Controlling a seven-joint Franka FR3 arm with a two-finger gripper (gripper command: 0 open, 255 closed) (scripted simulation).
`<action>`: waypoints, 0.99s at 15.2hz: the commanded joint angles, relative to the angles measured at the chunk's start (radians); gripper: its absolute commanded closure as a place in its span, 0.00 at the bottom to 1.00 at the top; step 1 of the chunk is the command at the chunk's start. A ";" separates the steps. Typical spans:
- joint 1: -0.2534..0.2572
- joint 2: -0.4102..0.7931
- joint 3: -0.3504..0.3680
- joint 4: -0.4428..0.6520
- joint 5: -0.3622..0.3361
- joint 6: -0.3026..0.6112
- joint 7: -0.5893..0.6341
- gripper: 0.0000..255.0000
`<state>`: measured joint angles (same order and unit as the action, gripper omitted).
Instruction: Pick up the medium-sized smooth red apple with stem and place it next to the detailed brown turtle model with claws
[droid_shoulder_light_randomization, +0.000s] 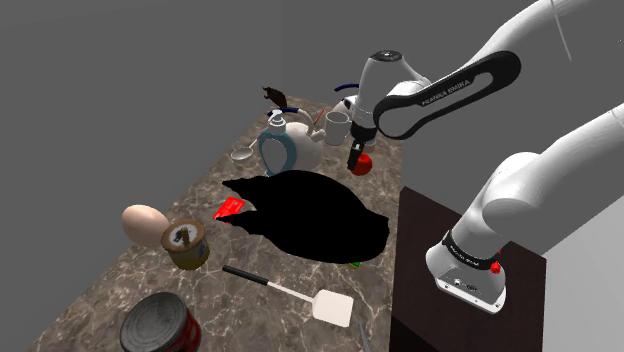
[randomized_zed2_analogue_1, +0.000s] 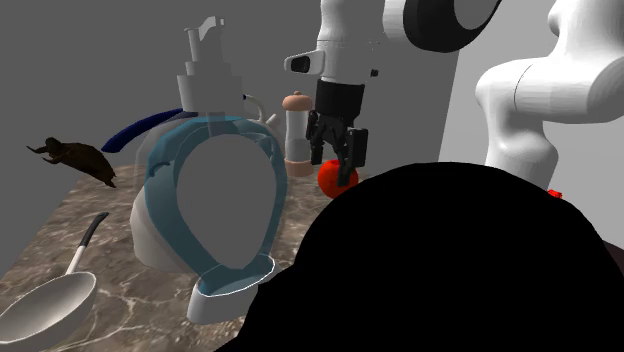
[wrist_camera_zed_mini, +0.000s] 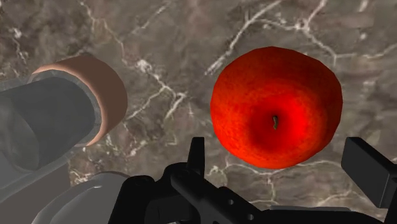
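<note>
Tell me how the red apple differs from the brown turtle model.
The apple is bright red, the turtle dark brown. The apple is round and smooth; the turtle has limbs sticking out. The apple sits under the open gripper; the turtle lies far off. Both rest on the marbled counter.

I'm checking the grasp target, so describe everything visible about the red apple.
The apple is smooth, glossy red and roundish, with a tiny dark stem in its top dimple. It sits upright on the veined brown marble counter, inside the open gripper, whose fingers do not touch it.
</note>
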<state>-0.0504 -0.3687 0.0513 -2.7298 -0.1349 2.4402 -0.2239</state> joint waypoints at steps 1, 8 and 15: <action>0.000 0.003 0.000 -0.002 -0.001 0.006 0.001 0.00; 0.000 0.003 0.000 -0.002 -0.001 0.005 0.001 1.00; 0.000 0.002 0.000 -0.002 -0.001 0.005 0.001 1.00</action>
<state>-0.0506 -0.3669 0.0517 -2.7315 -0.1357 2.4454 -0.2230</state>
